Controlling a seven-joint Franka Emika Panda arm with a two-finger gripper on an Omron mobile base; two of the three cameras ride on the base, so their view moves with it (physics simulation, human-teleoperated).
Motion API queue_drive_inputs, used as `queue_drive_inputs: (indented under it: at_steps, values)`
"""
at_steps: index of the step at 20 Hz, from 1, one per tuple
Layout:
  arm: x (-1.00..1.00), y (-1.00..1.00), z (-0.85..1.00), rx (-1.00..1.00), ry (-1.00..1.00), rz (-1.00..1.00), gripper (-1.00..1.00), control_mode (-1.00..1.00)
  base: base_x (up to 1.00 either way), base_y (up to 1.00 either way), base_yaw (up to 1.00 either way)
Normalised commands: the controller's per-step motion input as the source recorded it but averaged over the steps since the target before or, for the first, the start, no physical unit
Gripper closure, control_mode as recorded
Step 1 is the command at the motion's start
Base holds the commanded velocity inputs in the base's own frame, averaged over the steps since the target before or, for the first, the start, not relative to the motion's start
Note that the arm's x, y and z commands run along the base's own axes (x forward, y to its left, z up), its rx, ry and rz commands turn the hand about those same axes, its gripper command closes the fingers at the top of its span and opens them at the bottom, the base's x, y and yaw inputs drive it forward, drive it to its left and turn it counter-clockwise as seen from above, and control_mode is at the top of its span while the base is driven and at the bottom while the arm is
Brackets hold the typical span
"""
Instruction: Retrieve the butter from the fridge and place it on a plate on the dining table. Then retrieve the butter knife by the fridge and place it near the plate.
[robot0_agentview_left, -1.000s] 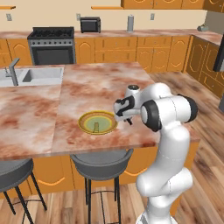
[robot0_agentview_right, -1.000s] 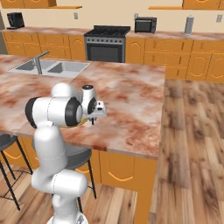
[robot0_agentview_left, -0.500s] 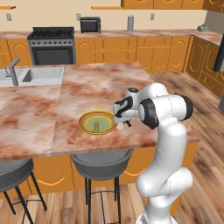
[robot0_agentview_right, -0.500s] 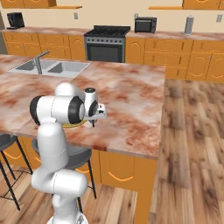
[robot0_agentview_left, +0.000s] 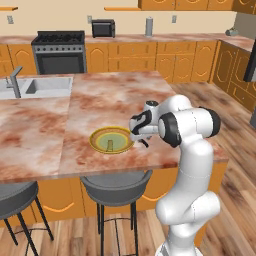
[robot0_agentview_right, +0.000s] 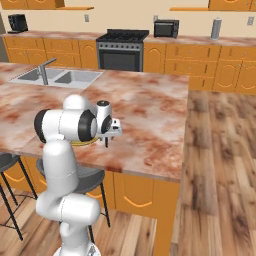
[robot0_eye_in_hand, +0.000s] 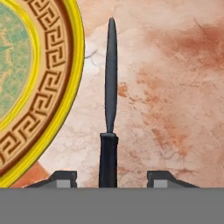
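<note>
The knife (robot0_eye_in_hand: 110, 87) lies flat on the table (robot0_eye_in_hand: 175, 87) just beside the plate (robot0_eye_in_hand: 52, 87), jaws apart either side of its handle and not gripping; it looks thin, stiff, light and slippery, best pinched at the thicker handle.

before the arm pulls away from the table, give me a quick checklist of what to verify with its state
1. Butter on the plate: ok, a small pale block sits in the green centre.
2. Butter knife beside the plate, not on it: ok, marble shows between blade and rim.
3. Gripper released: ok, both fingertips stand apart from the handle.
4. Knife lying flat on the dining table: cannot tell, the hand view looks straight down on it.
5. Knife well clear of the table edge: ok, it lies well in from the edge in the left base view.
</note>
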Motion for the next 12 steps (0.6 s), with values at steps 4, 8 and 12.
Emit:
queue_drive_inputs:
  at_steps: [4, 8, 12]
  values:
    - [0.0, 0.02, 0.0, 0.0, 0.0, 0.0, -1.0, -1.0, 0.0, 0.0, 0.0]
    - [0.0, 0.01, 0.4, 0.0, 0.0, 0.0, -1.0, -1.0, 0.0, 0.0, 0.0]
    - [-0.23, 0.0, 0.91, 0.0, 0.0, -0.04, -1.0, -1.0, 0.0, 0.0, 0.0]
